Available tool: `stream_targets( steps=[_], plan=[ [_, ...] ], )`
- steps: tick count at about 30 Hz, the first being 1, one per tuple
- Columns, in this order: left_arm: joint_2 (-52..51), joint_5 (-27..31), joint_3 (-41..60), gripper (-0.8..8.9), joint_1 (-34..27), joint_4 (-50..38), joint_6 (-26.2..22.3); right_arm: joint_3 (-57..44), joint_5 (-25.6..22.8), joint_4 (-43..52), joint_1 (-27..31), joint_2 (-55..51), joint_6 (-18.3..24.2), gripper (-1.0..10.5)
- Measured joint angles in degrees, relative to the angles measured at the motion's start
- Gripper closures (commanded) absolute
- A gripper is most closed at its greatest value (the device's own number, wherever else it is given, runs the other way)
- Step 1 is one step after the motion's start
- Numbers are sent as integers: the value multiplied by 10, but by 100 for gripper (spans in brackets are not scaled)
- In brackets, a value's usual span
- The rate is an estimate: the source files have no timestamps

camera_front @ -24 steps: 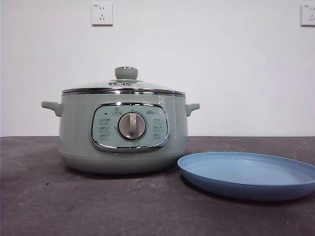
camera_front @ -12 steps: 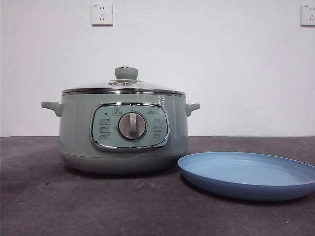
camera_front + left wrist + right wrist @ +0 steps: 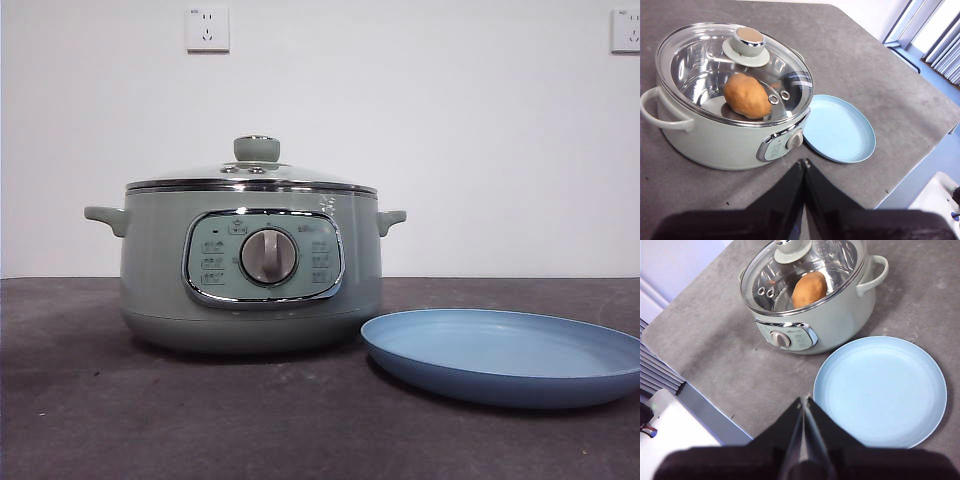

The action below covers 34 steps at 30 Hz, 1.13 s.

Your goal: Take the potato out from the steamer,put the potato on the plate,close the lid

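We find the potato (image 3: 746, 95) inside the steamer (image 3: 250, 265), lying on the metal floor of the pot and seen through the lid (image 3: 735, 75). From the front the potato is hidden by the steamer wall. The lid sits closed on the steamer rim, level, its knob (image 3: 257, 148) upright at the centre; two small vent holes (image 3: 779, 97) show in the glass near the potato.

The steamer stands on the table (image 3: 150, 420) left of centre, dial (image 3: 268, 256) and control panel (image 3: 262, 258) facing the near side, one handle out at each side.

The plate (image 3: 505, 355) lies flat on the table to the right of the steamer and slightly nearer, its rim just beside the steamer base; we cannot tell whether they touch. Nothing rests on it.

The left gripper (image 3: 804, 162) hangs high over the near side of the table, clear of the steamer, jaws pressed together and holding nothing. The right gripper (image 3: 804, 400) hangs likewise off to the right of the plate, jaws together, holding nothing. Neither shows in the front view.

Two wall sockets (image 3: 207, 29) are on the far wall.
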<state>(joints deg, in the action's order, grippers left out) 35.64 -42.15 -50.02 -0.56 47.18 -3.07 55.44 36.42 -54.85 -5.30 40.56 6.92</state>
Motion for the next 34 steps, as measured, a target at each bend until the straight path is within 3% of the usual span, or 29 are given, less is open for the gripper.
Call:
stream_targets(
  steps=[4, 5, 21, 27, 34],
  plan=[
    [0, 1, 0, 154, 0, 3, -4, 0, 0, 0, 0, 0, -3, 348],
    [0, 2, 0, 100, 0, 4, -4, 0, 0, 0, 0, 0, -6, 299],
    [7, 10, -5, 91, 5, 10, -6, 0, 0, 0, 0, 0, -22, 285],
    [59, 44, -39, 91, 49, -8, -8, 0, 0, 0, 0, 5, -22, 285],
    [176, 115, -91, 91, 128, -106, -8, 0, 0, 0, 0, 8, -22, 285]
  ],
)
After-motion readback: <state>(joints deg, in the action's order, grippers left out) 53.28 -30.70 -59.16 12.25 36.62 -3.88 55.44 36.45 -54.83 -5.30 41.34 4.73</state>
